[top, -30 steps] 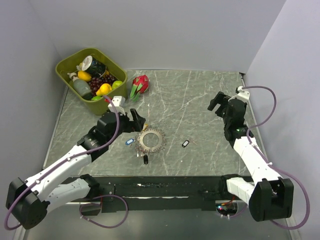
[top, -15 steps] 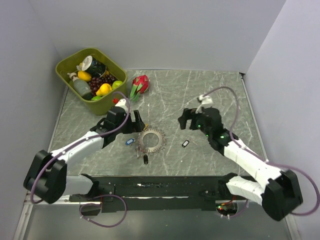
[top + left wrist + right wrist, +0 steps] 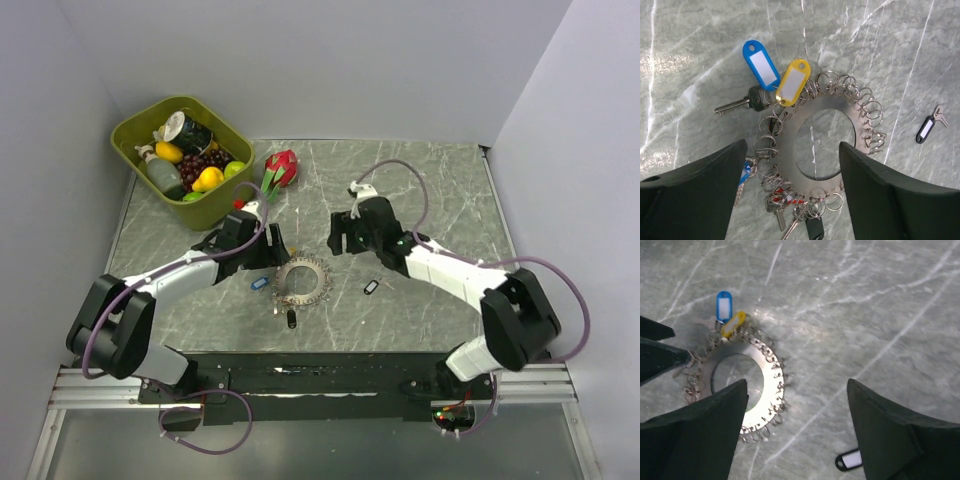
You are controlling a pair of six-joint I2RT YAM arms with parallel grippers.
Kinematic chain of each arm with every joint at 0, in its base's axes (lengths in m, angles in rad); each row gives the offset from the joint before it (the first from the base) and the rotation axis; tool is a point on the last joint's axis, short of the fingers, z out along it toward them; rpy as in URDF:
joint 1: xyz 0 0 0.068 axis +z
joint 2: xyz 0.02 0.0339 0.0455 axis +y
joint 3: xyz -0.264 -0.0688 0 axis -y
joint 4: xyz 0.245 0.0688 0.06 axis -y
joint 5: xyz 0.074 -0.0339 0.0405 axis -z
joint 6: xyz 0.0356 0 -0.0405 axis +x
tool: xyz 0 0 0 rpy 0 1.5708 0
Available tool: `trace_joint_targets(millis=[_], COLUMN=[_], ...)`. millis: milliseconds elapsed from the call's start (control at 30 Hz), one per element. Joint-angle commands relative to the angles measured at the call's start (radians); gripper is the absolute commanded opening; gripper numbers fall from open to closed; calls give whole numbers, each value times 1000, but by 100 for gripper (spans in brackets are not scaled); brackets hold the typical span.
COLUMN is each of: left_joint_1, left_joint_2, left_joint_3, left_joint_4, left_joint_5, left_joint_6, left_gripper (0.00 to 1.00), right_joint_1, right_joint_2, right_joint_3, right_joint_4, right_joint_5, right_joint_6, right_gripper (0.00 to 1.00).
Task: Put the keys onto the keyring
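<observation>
Keys, tiny metal ones with small rectangular plastic tags, taken from above first: one loose black-tagged key with a white window (image 3: pixel 371 287) on the grey marbled surface (image 3: pixel 430 180), just right of the large thin silvery toothed keyring (image 3: pixel 303 281), apart from it and lying aslant; another on a blue tag (image 3: pixel 259 283) just left of the ring, hooked on or not, cannot tell. Black-tagged key nearer the white right arm (image 3: pixel 440 268), judging by reach, than the white left arm (image 3: pixel 180 275), with tip at the ring's upper left. Next, the left wrist: jaws spread wide, pinching nothing, straddling the keyring (image 3: pixel 785 150); blue tag (image 3: pixel 760 62) and yellow tag (image 3: pixel 792 82) at its upper-left rim; black-tagged key (image 3: pixel 927 127) well off to the view's right, outside the fingers (image 3: pixel 890 200), tag low-left, blade up-right. Last, the right wrist: jaws spread and empty too; black-tagged key (image 3: pixel 850 460) at the bottom edge, between the fingers (image 3: pixel 690 440) and tight by the one on the view's right, long axis across the gap; keyring (image 3: pixel 771 382) up to the left. Likely calls for a straight drop and a wrist turn to close across the tag's narrow width.
</observation>
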Motion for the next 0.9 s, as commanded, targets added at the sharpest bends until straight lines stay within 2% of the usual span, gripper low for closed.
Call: trace_joint_targets(millis=[0,133,267,333,400,500,700,733,800,867], left_joint_1=[4,1,1,-3,-3,-5,-7,-5,-7,-5], left_joint_2=[28,51,51,44,44,53,64,62,55,53], left_joint_3=[47,51,29,6,-9,-38,-66,-71,-78,-84], left_joint_4=[-19,-55,-65,-56,-45,-16,10,17,30,43], left_joint_5=[5,-30,-47,-66,-67,-50,-33,-35,-33,-29], left_joint_6=[10,15,11,12,14,4,-5,-6,-11,-12], left_gripper=[77,74,72,70,68,61,47,41,38,29], right_joint_1=[10,39,96,130,148,180,194,197,204,207], right_joint_2=[93,205,250,259,270,309,372,379,377,359], right_joint_3=[125,185,228,237,261,300,324,329,330,320], right_joint_4=[-29,-65,-102,-101,-110,-131,-150,-154,-177,-174], right_joint_5=[-108,-151,-144,-142,-148,-168,-239,-251,-257,-271], right_joint_6=[34,43,32,29,29,37,54,46,39,37], right_gripper=[77,71,65,57,56,51,49,49,48,48])
